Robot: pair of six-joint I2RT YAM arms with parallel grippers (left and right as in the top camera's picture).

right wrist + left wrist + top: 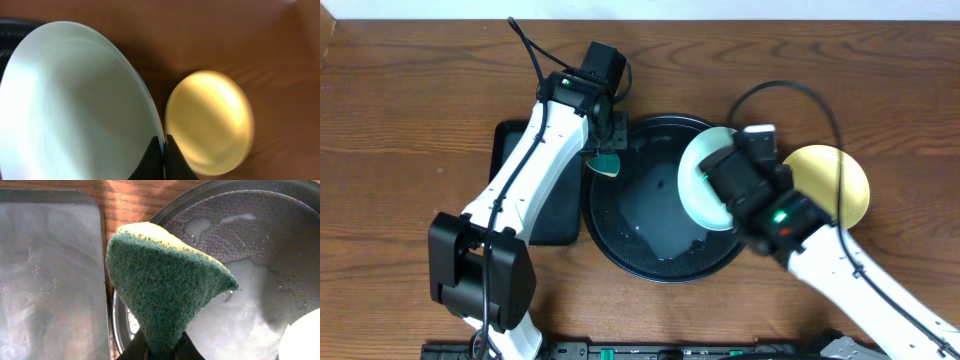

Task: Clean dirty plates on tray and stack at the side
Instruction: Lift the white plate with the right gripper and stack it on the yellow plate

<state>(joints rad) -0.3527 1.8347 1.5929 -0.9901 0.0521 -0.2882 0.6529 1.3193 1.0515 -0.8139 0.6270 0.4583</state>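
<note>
Stacking step, I judge: the right tool (161, 146) pinches the mint plate (75, 100) by its rim above the tray (638, 225) at its 3 o'clock edge, and next needs to lower it onto the yellow plate (840, 185) beyond; the left tool (159, 349) clamps the sponge (160, 285) at 10 o'clock.

The large round black tray (640, 225) with a raised rim lies flat, its floor wet with puddles. A pale mint round plastic plate (692, 180) tilts over the tray's right edge, its rim pinched by the right gripper (162, 142). A pale yellow round plastic plate (840, 180) lies flat just right of the tray.

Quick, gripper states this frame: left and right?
Left gripper: shut on the green sponge.
Right gripper: shut on the mint plate, at its rim.
</note>
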